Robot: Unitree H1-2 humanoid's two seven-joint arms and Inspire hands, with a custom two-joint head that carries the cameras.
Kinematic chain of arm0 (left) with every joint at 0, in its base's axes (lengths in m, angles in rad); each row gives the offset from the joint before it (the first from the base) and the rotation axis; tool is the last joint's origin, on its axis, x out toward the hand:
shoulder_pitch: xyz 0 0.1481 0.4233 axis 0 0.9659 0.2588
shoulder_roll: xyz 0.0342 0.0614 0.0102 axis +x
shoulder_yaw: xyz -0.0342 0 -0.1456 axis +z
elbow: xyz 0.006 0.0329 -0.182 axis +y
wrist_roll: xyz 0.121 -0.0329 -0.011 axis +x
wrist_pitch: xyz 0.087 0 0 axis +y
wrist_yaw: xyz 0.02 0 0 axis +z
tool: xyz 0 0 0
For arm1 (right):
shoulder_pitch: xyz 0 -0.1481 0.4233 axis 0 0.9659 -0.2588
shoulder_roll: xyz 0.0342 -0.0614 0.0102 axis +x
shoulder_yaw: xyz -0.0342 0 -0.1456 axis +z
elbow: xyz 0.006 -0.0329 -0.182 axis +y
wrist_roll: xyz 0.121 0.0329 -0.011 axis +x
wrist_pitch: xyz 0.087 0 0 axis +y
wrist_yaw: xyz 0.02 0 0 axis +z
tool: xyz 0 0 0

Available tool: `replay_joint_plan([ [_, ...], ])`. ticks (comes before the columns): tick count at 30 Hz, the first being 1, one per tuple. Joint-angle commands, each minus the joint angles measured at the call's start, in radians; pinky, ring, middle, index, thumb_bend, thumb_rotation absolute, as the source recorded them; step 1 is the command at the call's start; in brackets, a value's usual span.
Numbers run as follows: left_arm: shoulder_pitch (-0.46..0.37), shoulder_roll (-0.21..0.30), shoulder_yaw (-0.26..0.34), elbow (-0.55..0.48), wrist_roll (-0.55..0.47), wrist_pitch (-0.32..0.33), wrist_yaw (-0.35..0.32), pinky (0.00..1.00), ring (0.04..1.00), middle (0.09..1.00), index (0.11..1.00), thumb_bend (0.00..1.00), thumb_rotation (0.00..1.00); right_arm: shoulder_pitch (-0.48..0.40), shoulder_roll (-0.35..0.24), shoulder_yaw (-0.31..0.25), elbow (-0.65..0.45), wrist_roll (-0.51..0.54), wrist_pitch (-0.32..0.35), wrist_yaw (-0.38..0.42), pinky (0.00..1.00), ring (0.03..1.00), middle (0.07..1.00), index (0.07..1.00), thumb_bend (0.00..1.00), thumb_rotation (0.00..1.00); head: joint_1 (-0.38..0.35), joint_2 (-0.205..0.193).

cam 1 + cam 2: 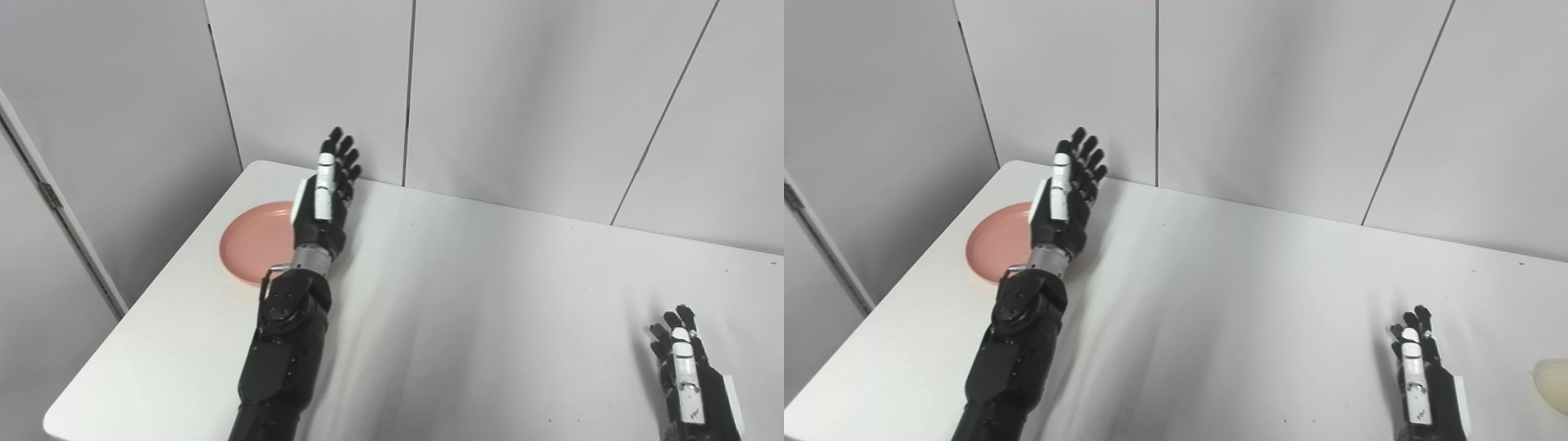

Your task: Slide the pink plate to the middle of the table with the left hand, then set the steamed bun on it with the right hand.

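The plate (254, 240) lies at ten o'clock on the table (478, 294), near its left edge. The left hand (323, 202) stands raised over the plate's right rim, fingers straight and spread, holding nothing. The right hand (1424, 373) hangs at five o'clock, fingers apart, empty. The bun (1554, 375) sits just right of it, at four o'clock.

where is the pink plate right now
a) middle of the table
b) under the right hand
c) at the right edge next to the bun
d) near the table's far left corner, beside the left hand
d: the pink plate lies near the table's far left corner, partly hidden behind the open left hand, far from the right hand.
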Motion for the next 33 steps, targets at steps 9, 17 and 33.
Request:
replay_joint_plan([
  [9, -0.085, 0.124, 0.075, 0.046, 0.009, -0.08, 0.038, 1.0, 0.968, 0.96, 0.961, 0.65, 1.0, -0.024, 0.005, -0.003, -0.048, 0.026, 0.029, -0.001, 1.0, 0.953, 0.965, 0.97, 0.34, 0.84, -0.001, -0.001],
  [17, -0.102, 0.197, 0.144, 0.159, -0.005, -0.13, 0.063, 0.9, 0.869, 0.858, 0.864, 0.67, 1.0, -0.028, 0.005, -0.001, -0.06, 0.02, 0.035, -0.008, 1.0, 0.964, 0.971, 0.973, 0.3, 0.84, 0.0, -0.003],
  [33, -0.114, 0.309, 0.204, 0.36, -0.049, -0.146, 0.065, 0.84, 0.815, 0.796, 0.798, 0.69, 1.0, -0.027, -0.007, 0.001, -0.058, 0.024, 0.03, 0.001, 1.0, 0.976, 0.985, 0.99, 0.29, 0.85, 0.007, 0.003],
])
